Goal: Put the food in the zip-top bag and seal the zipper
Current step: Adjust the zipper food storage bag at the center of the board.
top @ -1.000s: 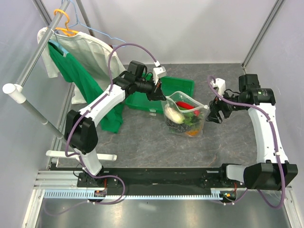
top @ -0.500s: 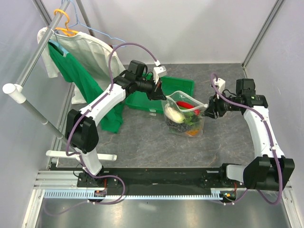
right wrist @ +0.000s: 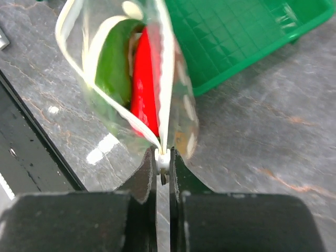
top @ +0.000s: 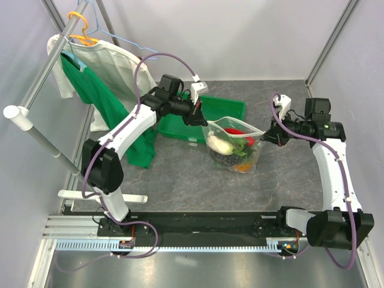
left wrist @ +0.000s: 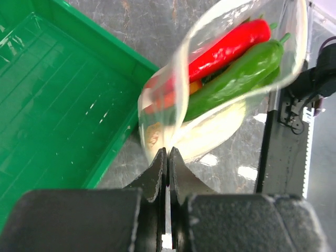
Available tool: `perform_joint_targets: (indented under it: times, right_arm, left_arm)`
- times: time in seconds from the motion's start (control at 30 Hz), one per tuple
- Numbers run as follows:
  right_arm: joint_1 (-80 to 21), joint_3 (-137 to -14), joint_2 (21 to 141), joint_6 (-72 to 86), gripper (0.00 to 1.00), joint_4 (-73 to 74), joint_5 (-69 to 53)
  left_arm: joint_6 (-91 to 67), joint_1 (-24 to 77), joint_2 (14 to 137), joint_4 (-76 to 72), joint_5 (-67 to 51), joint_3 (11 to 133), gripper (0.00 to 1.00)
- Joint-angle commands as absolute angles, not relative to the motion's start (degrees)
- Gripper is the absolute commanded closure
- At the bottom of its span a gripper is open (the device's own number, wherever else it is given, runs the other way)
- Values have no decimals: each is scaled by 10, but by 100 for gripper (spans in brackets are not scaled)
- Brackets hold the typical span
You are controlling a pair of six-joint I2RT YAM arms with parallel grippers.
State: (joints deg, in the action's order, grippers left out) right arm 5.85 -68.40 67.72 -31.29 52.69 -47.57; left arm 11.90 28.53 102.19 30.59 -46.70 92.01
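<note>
The zip-top bag (top: 235, 150) stands mid-table, mouth up, holding the food: a red chili (left wrist: 226, 50), a green pepper (left wrist: 239, 77), a white vegetable (left wrist: 210, 131), and dark and orange pieces at the bottom. My left gripper (top: 203, 122) is shut on the left end of the bag's mouth (left wrist: 157, 126). My right gripper (top: 265, 133) is shut at the right end, with the zipper's small white slider (right wrist: 164, 160) pinched between its fingers. The mouth is stretched between the two grippers and still gapes, showing the chili (right wrist: 144, 84) and pepper (right wrist: 115, 63).
A green plastic tray (top: 231, 108) lies just behind the bag. A rack at the left carries a white shirt (top: 102, 60) and a green garment (top: 120, 120) that hangs down to the table. The black base rail (top: 198, 223) runs along the near edge.
My right gripper moved in to the bag's right end and closed on the slider. The bag's mouth has been pulled longer and narrower. The left gripper kept its hold.
</note>
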Motion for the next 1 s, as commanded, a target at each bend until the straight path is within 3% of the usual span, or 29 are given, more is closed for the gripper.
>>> perform_joint_targets:
  times: [0.0, 0.13, 0.27, 0.53, 0.57, 0.6, 0.7, 0.73, 0.97]
  right_arm:
    - [83, -798, 678, -395, 100, 632, -474]
    - [85, -793, 693, -425, 100, 648, -462]
    - [85, -716, 706, -377, 100, 567, -498]
    - [52, -666, 689, -296, 100, 475, -526]
    - [49, -666, 686, -295, 100, 474, -526]
    - [49, -668, 680, -295, 100, 473, -528]
    - [47, -674, 666, -301, 100, 476, -535]
    - [46, -672, 664, -303, 100, 476, -539]
    - [40, -647, 634, -348, 100, 474, -557]
  left_arm:
    - [131, 273, 948, 394, -462, 986, 98]
    - [174, 271, 923, 451, -428, 977, 98]
    - [192, 271, 925, 447, -389, 930, 98]
    - [200, 272, 901, 421, -451, 867, 98]
    - [215, 272, 901, 421, -453, 877, 94]
    - [223, 272, 897, 421, -470, 884, 77]
    - [234, 279, 894, 404, -508, 922, 43]
    - [236, 287, 894, 398, -504, 932, 39]
    - [322, 424, 916, 345, -432, 961, 36]
